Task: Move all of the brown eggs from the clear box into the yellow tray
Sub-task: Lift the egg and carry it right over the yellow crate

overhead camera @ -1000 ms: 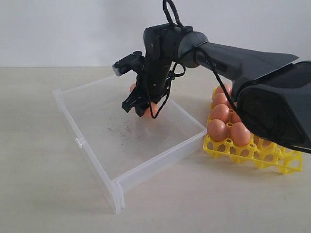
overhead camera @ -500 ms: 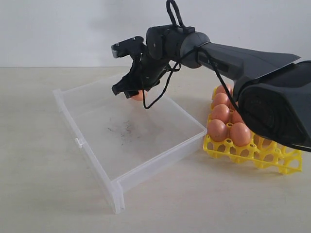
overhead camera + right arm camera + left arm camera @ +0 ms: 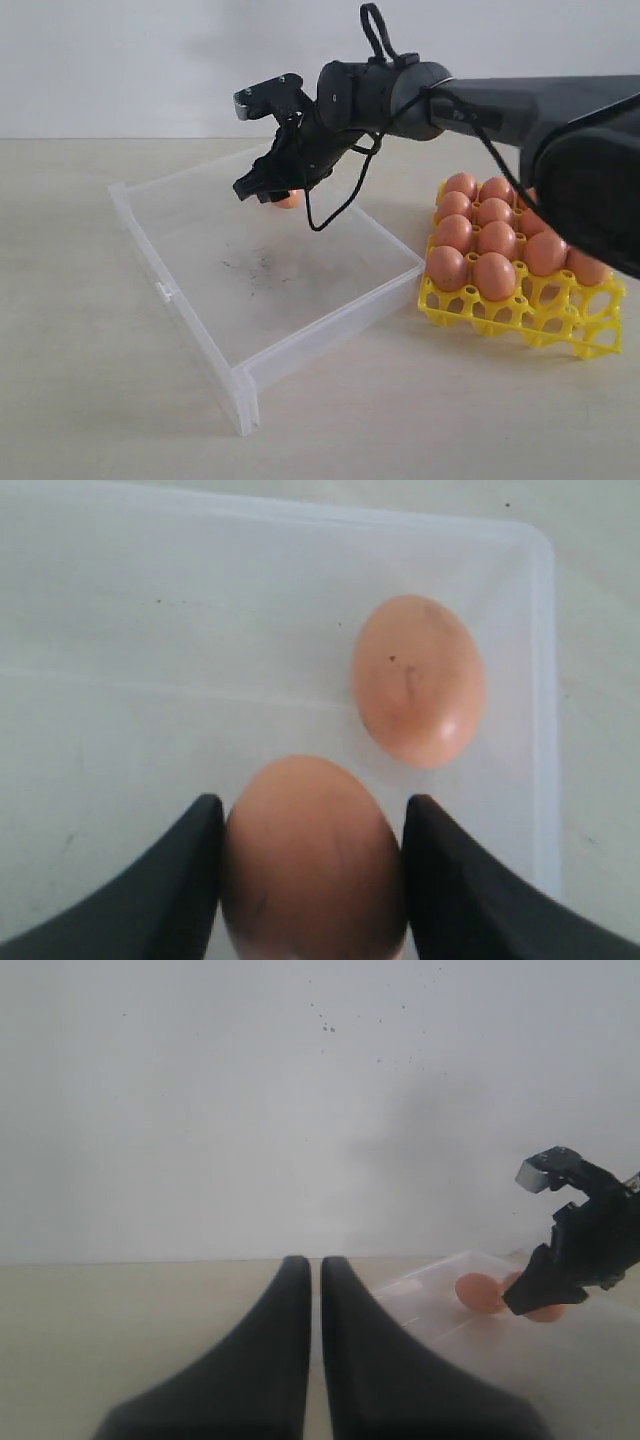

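Above the far corner of the clear box (image 3: pixel 165 295), which lies mid-surface, the right gripper (image 3: pixel 268 192) pinches one brown egg (image 3: pixel 289 199) by its flanks, lifted off the box floor. The yellow tray (image 3: pixel 520 322) sits just beside the box on the right arm's side of the surface (image 3: pixel 80 400). Most of its cups hold eggs (image 3: pixel 497 240), and bare cups show along its near row.

The grip looks like the weak spot. The shell is smooth and curved, and it is held only at the fingertips, so a quick swing toward the tray could let it slide out and crack on the box wall or the surface. Squeezing harder risks crushing it. At the tray, the filled cups stand close together, so a descent slightly off a bare cup could knock a seated egg or set the shell down on a pointed post. A slack cable (image 3: pixel 322 215) loops under the wrist and might brush something on the way.

Only the right wrist view shows both black fingers flush against the held egg, with a second egg (image 3: pixel 418 680) lying loose in the box's corner, close to two walls. The exterior view hides that egg behind the gripper, but it alone shows the tray; the left wrist view also shows how high the held egg is. Only the left wrist view shows the left gripper (image 3: pixel 315 1272), its fingers pressed together on nothing, well away from the box.
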Robot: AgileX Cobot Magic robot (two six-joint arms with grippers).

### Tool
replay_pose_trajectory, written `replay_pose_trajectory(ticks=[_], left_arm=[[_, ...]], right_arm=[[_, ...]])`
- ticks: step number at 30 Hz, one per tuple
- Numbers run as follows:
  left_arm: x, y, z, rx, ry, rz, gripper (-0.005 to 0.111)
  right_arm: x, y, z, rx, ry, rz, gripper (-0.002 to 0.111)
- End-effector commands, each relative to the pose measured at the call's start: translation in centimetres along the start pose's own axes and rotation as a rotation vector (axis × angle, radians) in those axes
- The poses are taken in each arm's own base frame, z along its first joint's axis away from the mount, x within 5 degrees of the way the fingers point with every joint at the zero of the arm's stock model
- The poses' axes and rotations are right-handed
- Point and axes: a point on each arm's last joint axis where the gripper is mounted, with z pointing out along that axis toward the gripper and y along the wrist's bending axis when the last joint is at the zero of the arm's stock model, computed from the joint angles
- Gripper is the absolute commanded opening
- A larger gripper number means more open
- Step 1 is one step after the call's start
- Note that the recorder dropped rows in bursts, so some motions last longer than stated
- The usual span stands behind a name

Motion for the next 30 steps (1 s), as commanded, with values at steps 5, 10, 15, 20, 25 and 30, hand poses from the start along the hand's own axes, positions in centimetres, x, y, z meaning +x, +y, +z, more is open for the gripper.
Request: replay_pose_trajectory(ticks=[5, 10, 15, 20, 25, 30], left_arm=[[-0.2, 0.0, 0.0, -0.002, -0.013, 0.000, 0.004], [-0.2, 0.0, 0.0, -0.002, -0.013, 0.000, 0.004], [-0.2, 0.0, 0.0, -0.002, -0.013, 0.000, 0.004], [-0.2, 0.0, 0.0, -0.002, -0.013, 0.000, 0.004], [-0.2, 0.0, 0.0, -0.002, -0.013, 0.000, 0.004], [-0.2, 0.0, 0.0, -0.002, -0.013, 0.000, 0.004]], right_arm=[[4.7, -0.3, -6.2, 0.207, -0.277, -0.109, 0.000], [15.4, -0.2, -14.1, 0.426, -0.904, 0.172, 0.000], [24.5, -0.6, -16.9, 0.428, -0.689, 0.405, 0.000], [28.3, -0.7, -19.0, 0.437, -0.609, 0.511, 0.000], [28.1, -2.6, -19.3, 0.476, -0.658, 0.593, 0.000], [25.8, -4.3, -17.9, 0.343, -0.638, 0.657, 0.000]])
